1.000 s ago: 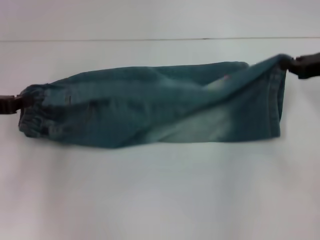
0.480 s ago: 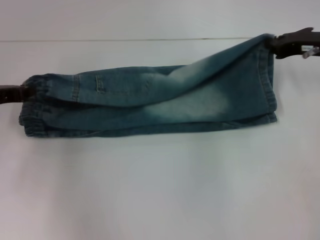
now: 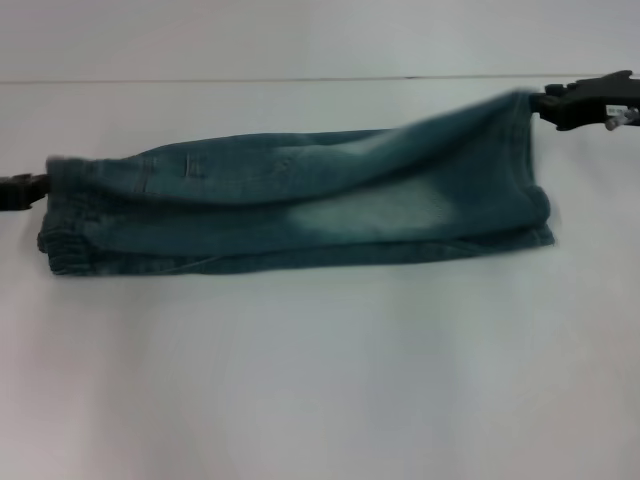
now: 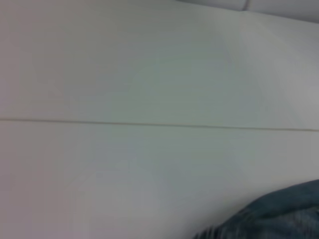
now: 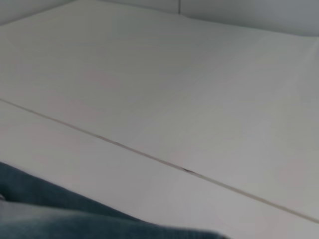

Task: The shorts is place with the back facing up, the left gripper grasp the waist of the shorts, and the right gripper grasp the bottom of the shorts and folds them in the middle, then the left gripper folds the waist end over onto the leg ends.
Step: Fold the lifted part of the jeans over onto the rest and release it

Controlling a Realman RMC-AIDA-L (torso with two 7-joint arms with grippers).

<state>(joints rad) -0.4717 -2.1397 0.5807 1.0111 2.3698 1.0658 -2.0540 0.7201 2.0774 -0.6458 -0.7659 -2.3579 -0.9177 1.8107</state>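
Since a second ago the upper layer of the shorts point(image 3: 300, 210) has been carried toward the far side and now lies almost flat over the lower layer, and the right gripper point(image 3: 585, 103) has gone down and back with its hem corner.

Table point(image 3: 320, 380): white, with a thin seam line across the far side.

Shorts: centre of the table, long axis running left-right, doubled lengthwise. Waist of the shorts point(image 3: 65, 225) points to the robot's left, bottom of the shorts point(image 3: 535, 200) to the right. The far right and far left corners are lifted off the surface; the rest rests flat.

Step, my read: the lengthwise middle fold is nearly done.

Right gripper: fingers starting to open on the raised hem corner at the far right.

Left gripper point(image 3: 18, 190): at the left frame edge against the waistband, appears pinched on it, but the fingers are mostly cropped.

Next needs: lay the right corner down so the edges line up, let go on the right, then bring the waist end over to the leg ends.
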